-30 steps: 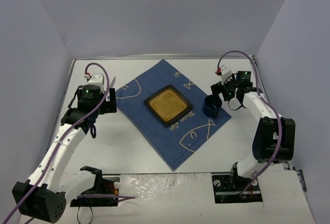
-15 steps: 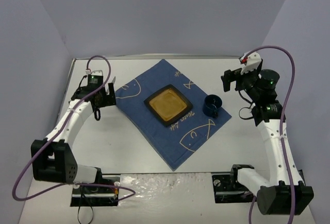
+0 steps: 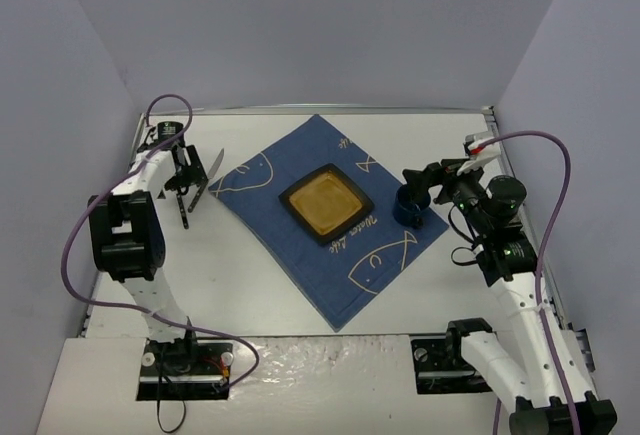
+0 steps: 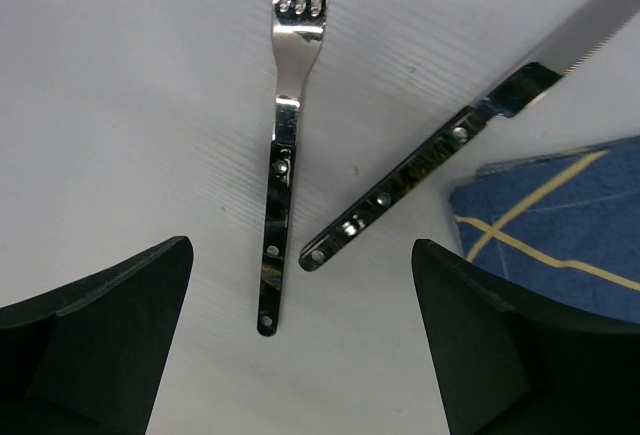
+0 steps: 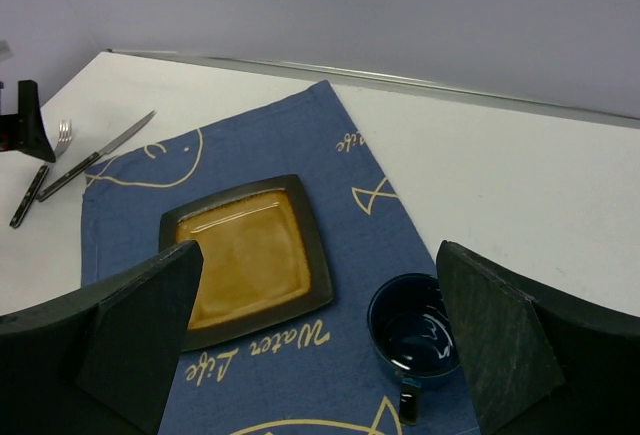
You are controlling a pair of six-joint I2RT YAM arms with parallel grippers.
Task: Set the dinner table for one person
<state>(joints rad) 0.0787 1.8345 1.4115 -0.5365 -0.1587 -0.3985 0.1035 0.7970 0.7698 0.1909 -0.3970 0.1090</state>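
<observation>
Above fork [image 4: 283,135] and knife [image 4: 420,160], left pincer [image 4: 300,255] wide open, empty; right pincer [image 5: 320,255] wide open, empty.

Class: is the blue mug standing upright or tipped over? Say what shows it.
Upright: the blue mug stands on the cloth, its round mouth facing up and its inside bottom visible.

I'm looking into a robot test cell, not a real dining room. Bare lavender walls [image 3: 320,35] box in the white table [image 3: 250,295] on its left, far and right sides. The left arm's base [image 3: 185,360] and right arm's base [image 3: 465,355] are bolted along the near edge, and purple cables [image 3: 530,135] loop loose.
</observation>
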